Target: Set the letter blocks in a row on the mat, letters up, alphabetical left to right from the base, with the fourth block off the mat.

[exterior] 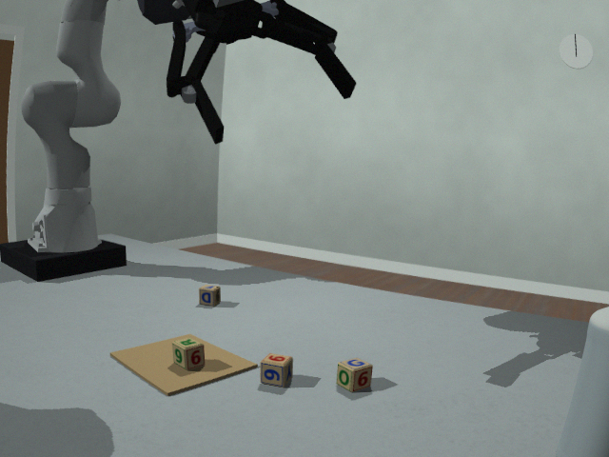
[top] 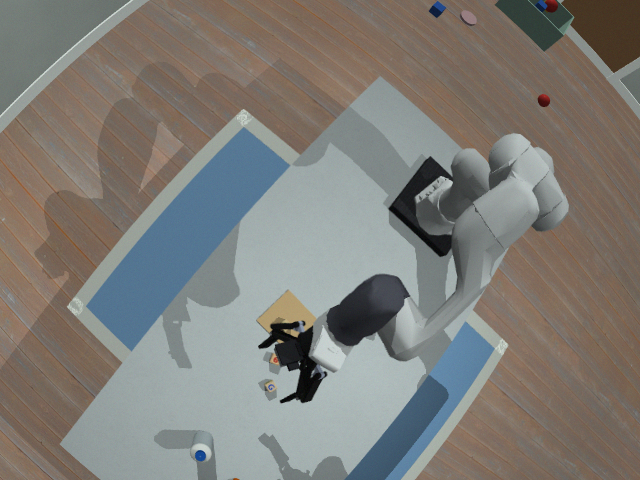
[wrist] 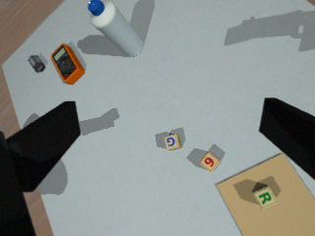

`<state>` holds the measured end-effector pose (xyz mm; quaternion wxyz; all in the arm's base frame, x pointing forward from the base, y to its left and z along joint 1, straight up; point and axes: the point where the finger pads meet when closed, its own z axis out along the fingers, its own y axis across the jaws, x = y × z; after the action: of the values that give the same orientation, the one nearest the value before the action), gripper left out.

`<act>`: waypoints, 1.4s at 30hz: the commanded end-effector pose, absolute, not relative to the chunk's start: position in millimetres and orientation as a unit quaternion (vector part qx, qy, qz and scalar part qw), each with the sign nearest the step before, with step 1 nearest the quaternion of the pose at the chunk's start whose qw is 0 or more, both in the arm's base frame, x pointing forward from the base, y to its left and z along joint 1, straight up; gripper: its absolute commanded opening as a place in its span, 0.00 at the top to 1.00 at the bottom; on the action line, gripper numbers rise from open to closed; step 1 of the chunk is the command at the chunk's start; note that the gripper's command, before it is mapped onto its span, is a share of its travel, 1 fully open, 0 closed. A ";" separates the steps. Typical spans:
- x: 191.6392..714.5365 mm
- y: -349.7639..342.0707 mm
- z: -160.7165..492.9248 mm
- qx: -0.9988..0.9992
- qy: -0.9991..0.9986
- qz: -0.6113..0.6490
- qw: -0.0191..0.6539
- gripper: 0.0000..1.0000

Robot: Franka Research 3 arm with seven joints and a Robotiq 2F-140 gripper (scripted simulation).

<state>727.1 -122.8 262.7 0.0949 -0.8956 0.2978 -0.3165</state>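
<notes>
My gripper is wide open and empty, high above the blocks. A block with a green R on top stands on the tan mat. A block with a red digit, 6 or 9, on top lies just off the mat's edge. A block with a blue G on top lies farther off. The fourth block, nearer the base, has a blue mark on top, too slanted to read; its side shows D.
A white bottle with a blue cap stands beyond the G block, away from the base. An orange multimeter and a small dark object lie past it. The arm hides the fourth block in the top view.
</notes>
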 end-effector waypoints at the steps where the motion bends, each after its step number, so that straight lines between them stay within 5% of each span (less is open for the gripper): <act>1: 727.1 -122.8 262.9 -0.896 0.298 -0.317 0.095 0.00; 19: 725.1 -118.9 260.8 -0.896 0.299 -0.314 0.095 0.00; 29: 635.5 -3.7 191.9 -0.917 0.325 -0.219 0.081 0.00; 42: 587.5 30.8 163.2 -0.921 0.335 -0.189 0.057 0.00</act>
<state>598.8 23.1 167.9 0.0754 -0.9387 0.2721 -0.1976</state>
